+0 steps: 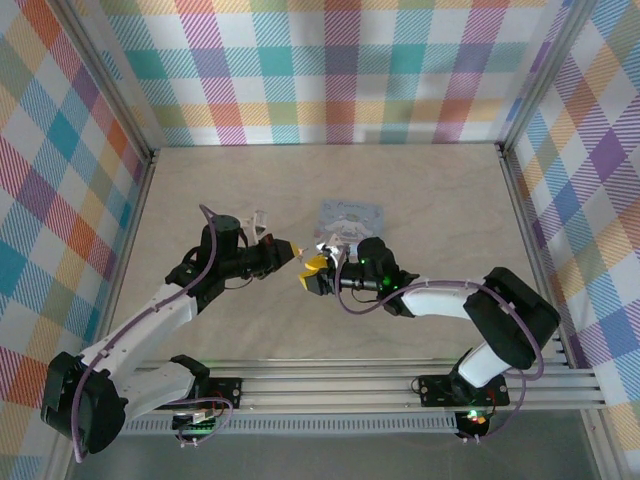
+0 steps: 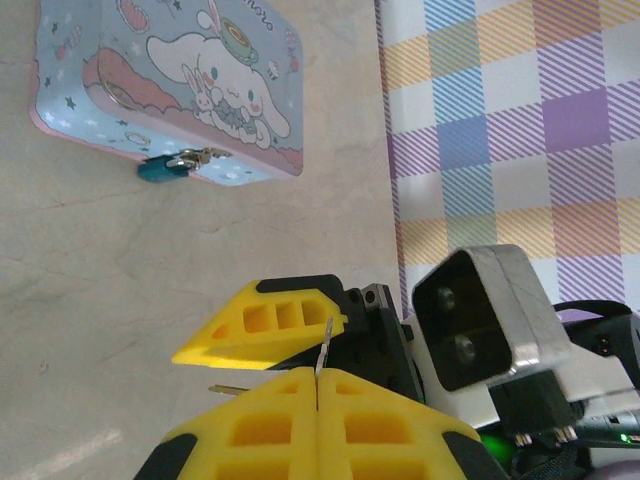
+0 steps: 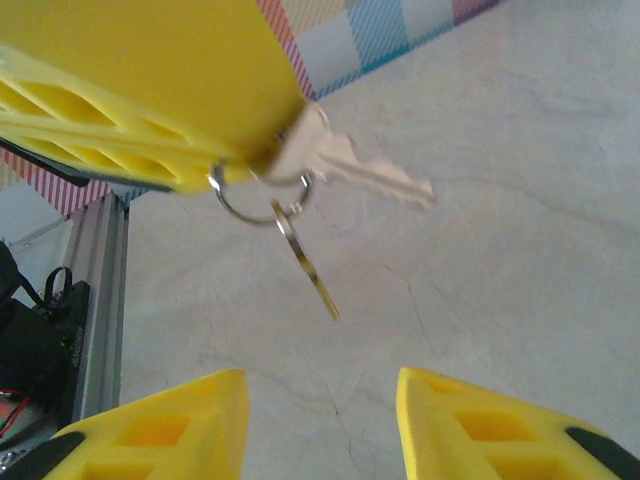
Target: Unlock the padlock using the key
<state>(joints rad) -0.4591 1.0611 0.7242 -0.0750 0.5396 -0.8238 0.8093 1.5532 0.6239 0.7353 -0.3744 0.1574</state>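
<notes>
Pale marble-look tabletop [image 2: 100, 330] is ringed by checked walls. Near the tin [image 2: 200, 90], on its clasp side and lifted off the tabletop, the key [image 3: 370, 175] is pinched by its head in the closed left gripper [image 2: 318, 378], with its ring [image 3: 245, 205] dangling below. The right gripper [image 3: 320, 395] is held open just beside it, nothing between its fingers. A handover appears to be in hand: the key should be gripped squarely before it is let go, with the blade tip left free for the keyhole. The padlock [image 2: 158, 170] is hung on the tin's clasp, against its side wall. The tin is shut; its contents cannot be told.
</notes>
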